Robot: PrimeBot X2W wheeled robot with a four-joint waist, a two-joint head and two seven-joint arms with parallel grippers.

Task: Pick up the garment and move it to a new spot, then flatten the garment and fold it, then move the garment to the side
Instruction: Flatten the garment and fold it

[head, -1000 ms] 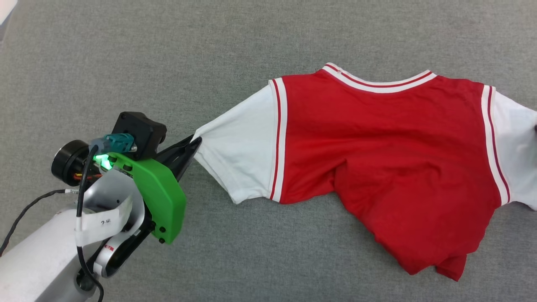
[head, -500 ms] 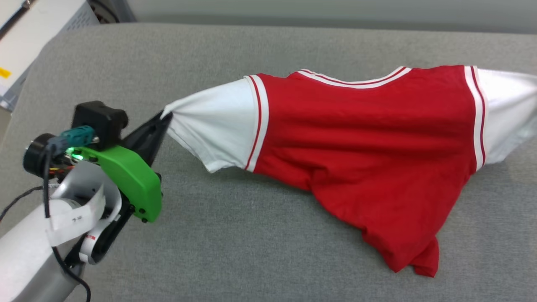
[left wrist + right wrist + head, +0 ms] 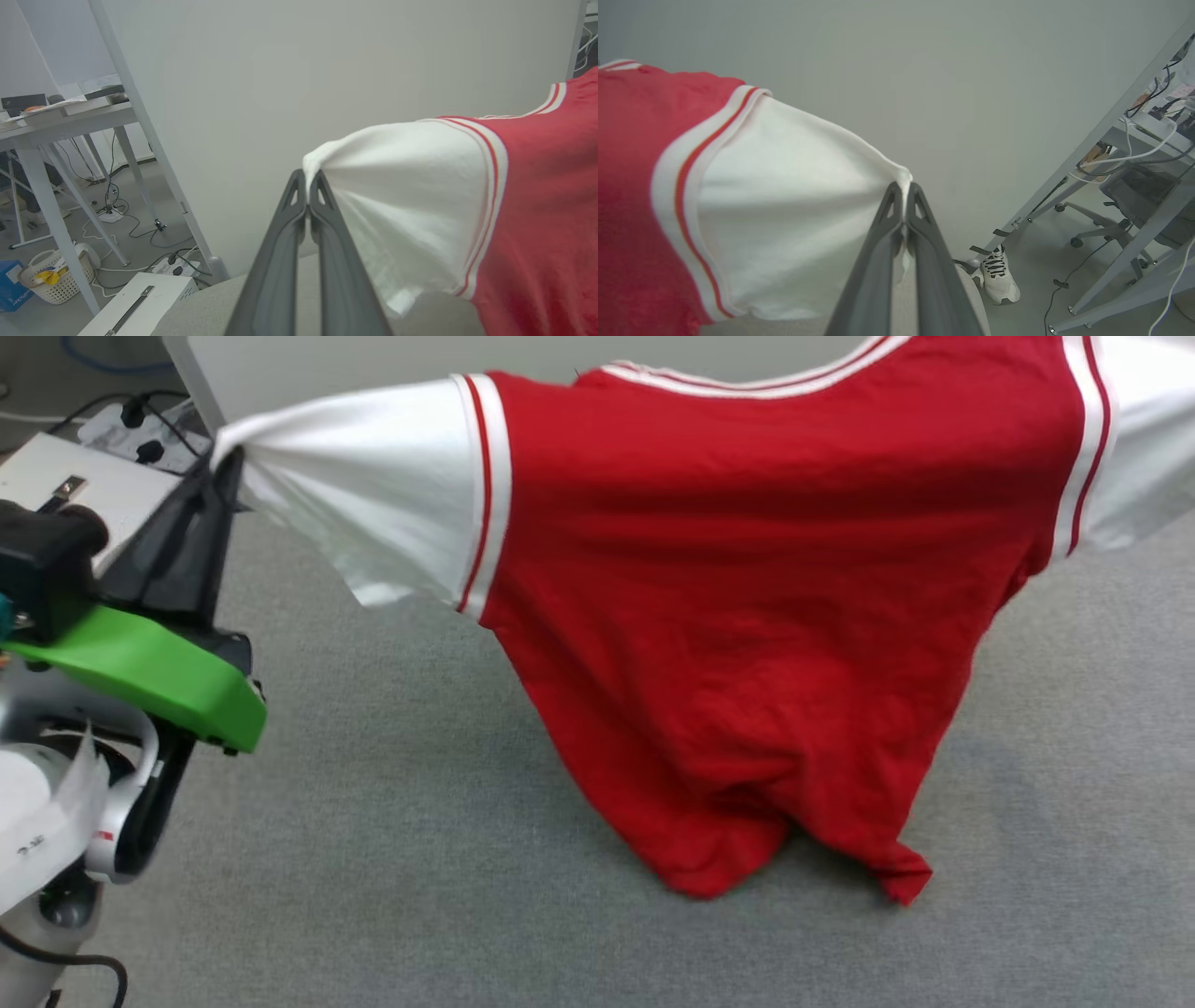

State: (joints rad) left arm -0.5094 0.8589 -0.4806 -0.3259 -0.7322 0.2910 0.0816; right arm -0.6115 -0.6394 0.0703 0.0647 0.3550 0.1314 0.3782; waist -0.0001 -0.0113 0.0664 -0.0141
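Red garment with white sleeves and striped trim is hanging spread between my jaws over the grey counter, hem drooping towards it. My left jaws are pinching the left sleeve tip, my right jaws the right one. Counter is spreading wide near and left.

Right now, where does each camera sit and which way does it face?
Head view: on the head, looking down at the red jersey T-shirt with white sleeves over the grey fabric surface; left gripper shows.
Left wrist view: on the left wrist, along its shut fingers pinching one sleeve.
Right wrist view: on the right wrist, along the right gripper pinching the other sleeve.
Wrist views share the pale wall.
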